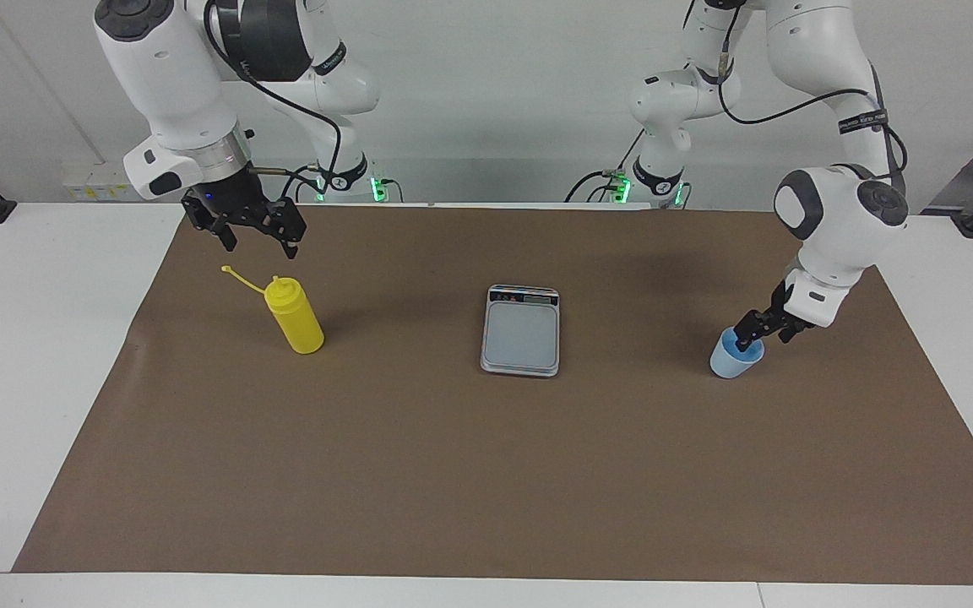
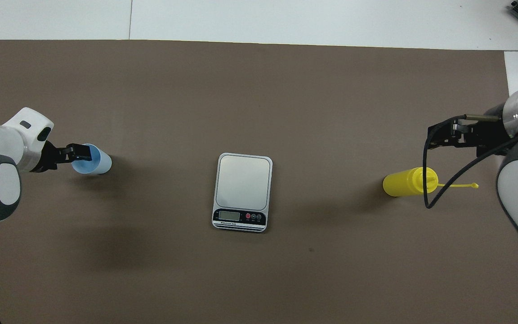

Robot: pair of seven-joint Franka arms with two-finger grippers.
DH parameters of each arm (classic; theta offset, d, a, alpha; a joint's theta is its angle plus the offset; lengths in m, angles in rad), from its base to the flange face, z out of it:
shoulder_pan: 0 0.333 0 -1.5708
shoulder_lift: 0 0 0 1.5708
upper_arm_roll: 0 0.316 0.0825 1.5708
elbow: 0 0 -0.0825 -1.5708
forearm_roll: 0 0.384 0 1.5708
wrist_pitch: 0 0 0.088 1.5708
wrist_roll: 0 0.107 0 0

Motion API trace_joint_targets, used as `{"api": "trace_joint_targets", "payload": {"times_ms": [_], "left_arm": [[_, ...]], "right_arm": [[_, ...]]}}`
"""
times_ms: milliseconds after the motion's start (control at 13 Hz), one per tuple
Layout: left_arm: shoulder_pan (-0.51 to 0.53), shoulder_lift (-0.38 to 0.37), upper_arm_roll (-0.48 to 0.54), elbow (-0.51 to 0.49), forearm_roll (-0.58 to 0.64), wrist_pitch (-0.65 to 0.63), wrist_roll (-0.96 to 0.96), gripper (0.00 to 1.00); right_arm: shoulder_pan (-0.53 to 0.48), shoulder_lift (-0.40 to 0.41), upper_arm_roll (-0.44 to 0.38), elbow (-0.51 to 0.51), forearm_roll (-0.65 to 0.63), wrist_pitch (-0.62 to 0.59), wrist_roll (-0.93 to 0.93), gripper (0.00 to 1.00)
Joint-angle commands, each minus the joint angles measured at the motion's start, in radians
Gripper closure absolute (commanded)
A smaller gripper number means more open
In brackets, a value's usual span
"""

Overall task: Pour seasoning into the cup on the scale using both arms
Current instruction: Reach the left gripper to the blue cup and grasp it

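Note:
The light-blue cup [image 1: 731, 361] [image 2: 102, 163] stands upright on the mat toward the left arm's end. My left gripper [image 1: 748, 336] [image 2: 83, 153] is open at its rim, with one finger dipping into the cup's mouth. The yellow seasoning bottle [image 1: 296, 321] [image 2: 404, 182] stands upright toward the right arm's end, its cap strap [image 1: 237, 277] trailing off the nozzle. My right gripper [image 1: 260, 241] [image 2: 434, 137] hangs open and empty in the air above the mat, well above the bottle's top and off to its side. The silver scale [image 1: 520, 333] [image 2: 243, 182] lies bare midway between cup and bottle.
A brown mat [image 1: 486, 473] covers most of the white table [image 1: 22, 355]. The scale's display strip [image 2: 240, 217] faces the robots. A black cable [image 2: 427, 198] loops down from the right wrist over the bottle's top.

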Motion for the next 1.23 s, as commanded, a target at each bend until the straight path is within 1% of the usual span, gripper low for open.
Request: {"api": "trace_joint_targets", "payload": {"times_ms": [0, 77, 154, 232, 309, 386, 540, 695, 926, 1080, 1158], "left_arm": [[-0.009, 0.017, 0.002, -0.023, -0.012, 0.045, -0.014, 0.00], [-0.009, 0.019, 0.002, -0.024, -0.012, 0.045, -0.016, 0.08], [-0.010, 0.020, 0.002, -0.024, -0.012, 0.048, -0.013, 0.30], [-0.010, 0.020, 0.002, -0.026, -0.012, 0.056, -0.011, 0.54], [-0.012, 0.020, 0.002, -0.027, -0.012, 0.056, -0.013, 0.86], [-0.012, 0.020, 0.002, -0.027, -0.012, 0.053, -0.004, 1.00], [-0.012, 0.020, 0.002, -0.021, -0.012, 0.038, -0.002, 1.00], [-0.013, 0.029, 0.004, 0.006, -0.011, 0.013, -0.004, 1.00], [-0.027, 0.020, 0.002, 0.101, -0.008, -0.109, -0.002, 1.00], [-0.033, -0.013, -0.011, 0.172, -0.008, -0.214, -0.004, 1.00], [-0.062, -0.026, -0.018, 0.210, -0.008, -0.270, -0.010, 1.00]], "right_arm": [[-0.003, -0.014, 0.006, -0.026, -0.001, 0.028, 0.011, 0.00], [-0.003, -0.014, 0.005, -0.026, -0.001, 0.027, 0.012, 0.00], [-0.003, -0.014, 0.005, -0.025, -0.001, 0.022, 0.012, 0.00], [-0.003, -0.015, 0.006, -0.025, -0.001, 0.021, 0.011, 0.00], [-0.003, -0.017, 0.008, -0.023, -0.001, 0.019, 0.011, 0.00], [-0.003, -0.018, 0.008, -0.023, -0.001, 0.018, 0.011, 0.00], [-0.004, -0.018, 0.008, -0.022, -0.005, 0.016, 0.011, 0.00], [-0.003, -0.017, 0.008, -0.016, -0.005, 0.016, 0.014, 0.00], [-0.003, -0.018, 0.009, -0.017, -0.005, 0.013, 0.012, 0.00], [-0.003, -0.018, 0.009, -0.019, -0.005, 0.011, 0.007, 0.00], [-0.003, -0.021, 0.009, -0.019, -0.005, 0.013, 0.006, 0.00]]}}
